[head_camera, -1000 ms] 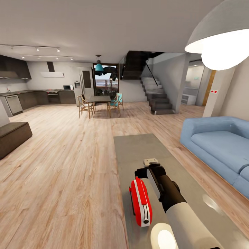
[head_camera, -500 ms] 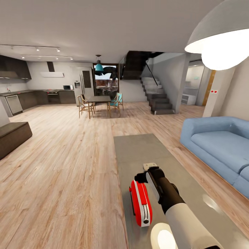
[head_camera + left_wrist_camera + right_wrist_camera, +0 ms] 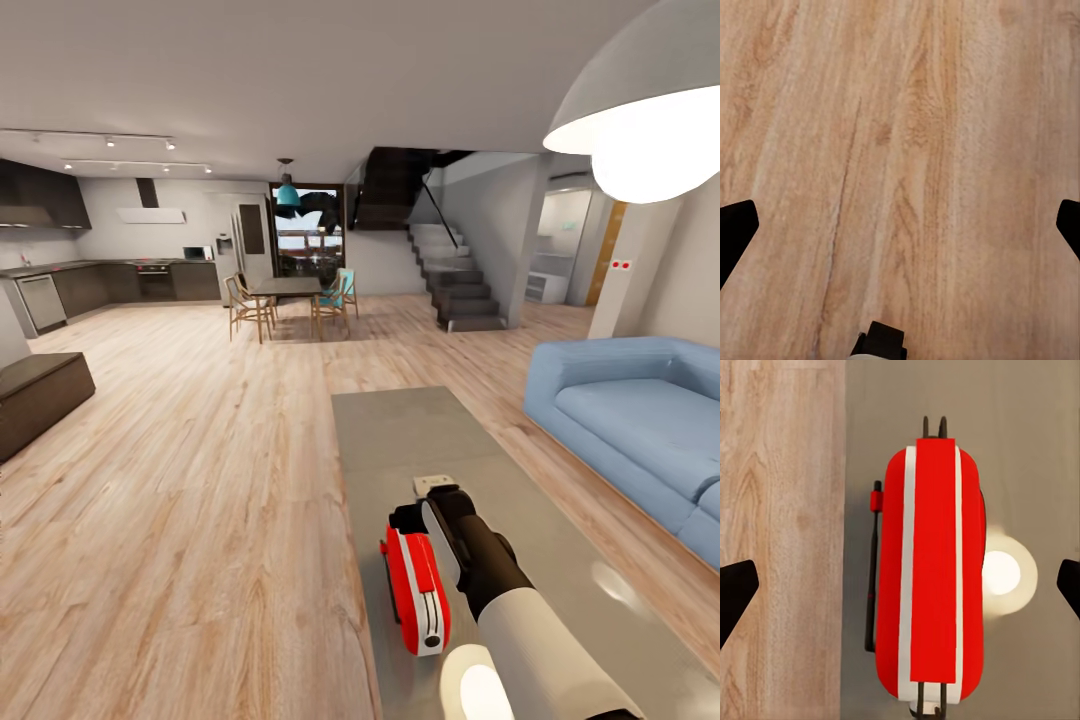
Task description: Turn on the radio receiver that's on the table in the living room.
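Floor [image 3: 200, 480] of light wood planks runs through the living room, under the table [image 3: 420, 430], a long grey glossy slab. A blue sofa [image 3: 630, 420] stands off the table's far side from the floor's open stretch, and a white dome lamp [image 3: 640, 110] hangs above, its glow mirrored on the table top beside the radio. Beyond the table's far end are a dark dining table [image 3: 285, 288] with chairs, and stairs [image 3: 455, 280].

The radio [image 3: 420, 590] stands on edge on the table, near its long floor-side edge; in the right wrist view its red, white-trimmed edge [image 3: 934, 570] faces the camera.

The right gripper [image 3: 900, 589] hovers directly over the radio, fingers spread wide and not touching it. The left gripper [image 3: 900, 229] is likewise spread wide, above bare floor.
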Motion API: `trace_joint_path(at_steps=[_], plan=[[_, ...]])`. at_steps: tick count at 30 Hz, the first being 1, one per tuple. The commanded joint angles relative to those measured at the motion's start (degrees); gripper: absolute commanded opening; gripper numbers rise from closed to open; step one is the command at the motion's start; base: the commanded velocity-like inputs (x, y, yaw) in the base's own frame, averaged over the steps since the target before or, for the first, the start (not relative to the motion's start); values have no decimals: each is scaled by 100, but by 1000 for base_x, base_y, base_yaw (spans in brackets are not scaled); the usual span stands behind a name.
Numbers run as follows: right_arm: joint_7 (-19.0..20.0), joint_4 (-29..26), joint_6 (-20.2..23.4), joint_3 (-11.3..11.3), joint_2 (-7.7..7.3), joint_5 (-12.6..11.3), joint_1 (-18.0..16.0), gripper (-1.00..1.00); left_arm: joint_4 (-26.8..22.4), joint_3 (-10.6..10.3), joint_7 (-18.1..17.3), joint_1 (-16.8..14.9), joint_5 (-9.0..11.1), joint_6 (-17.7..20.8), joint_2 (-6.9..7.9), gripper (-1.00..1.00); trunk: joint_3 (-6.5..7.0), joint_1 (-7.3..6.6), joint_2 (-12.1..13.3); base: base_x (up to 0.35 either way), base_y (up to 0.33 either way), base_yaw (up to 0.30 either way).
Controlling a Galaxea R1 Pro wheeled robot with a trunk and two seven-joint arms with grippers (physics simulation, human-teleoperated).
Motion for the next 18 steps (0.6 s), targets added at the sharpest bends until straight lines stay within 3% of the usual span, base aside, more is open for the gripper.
trace_joint_path(at_steps=[1,18], plan=[[-44,-4,25,11,0,-19,-4,100,-6,18,4,0,-8,-10,-4,100,-5,0,-3,0,59,0],[-68,18,21,-9,0,-13,-4,100,-6,21,4,0,-8,-10,-4,100,-5,0,-3,0,10,0]])
